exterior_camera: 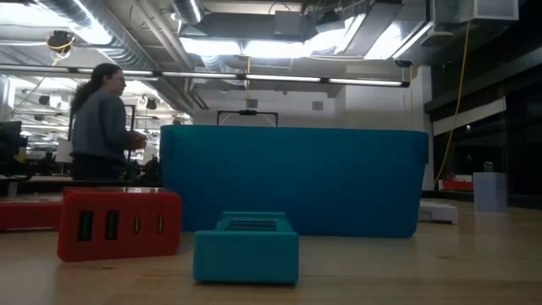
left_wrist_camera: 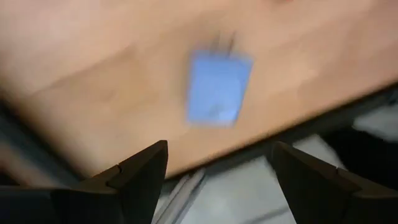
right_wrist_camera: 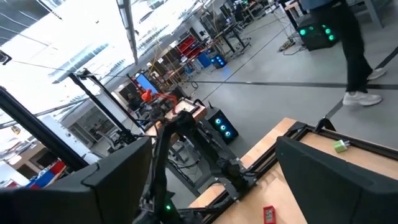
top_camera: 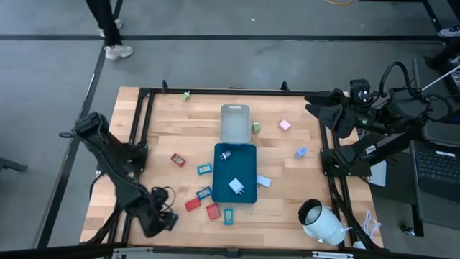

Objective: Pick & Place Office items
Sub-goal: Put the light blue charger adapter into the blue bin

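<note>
Small coloured office items lie flat on the wooden table around the dark-teal tray (top_camera: pixel 245 164): red ones (top_camera: pixel 177 160) (top_camera: pixel 213 211), teal ones (top_camera: pixel 205 169) (top_camera: pixel 228 216), a light-blue one (top_camera: pixel 264 181), a pink one (top_camera: pixel 284 124) and green ones (top_camera: pixel 256 127). My left gripper (top_camera: pixel 164 219) is open at the table's near left corner. In the left wrist view (left_wrist_camera: pixel 217 146) it hovers over a blurred light-blue rectangle (left_wrist_camera: pixel 217 87) lying on the wood near the table's edge. My right gripper (top_camera: pixel 310 108) (right_wrist_camera: pixel 214 143) is open and empty at the far right.
A small grey tray (top_camera: pixel 235 122) stands beyond the teal tray, which holds a white plug (top_camera: pixel 237 187) and a dark item (top_camera: pixel 225 154). A big white cylinder (top_camera: pixel 321 221) lies at the near right. A black frame rims the table. A person (exterior_camera: pixel 102 127) stands beyond the table.
</note>
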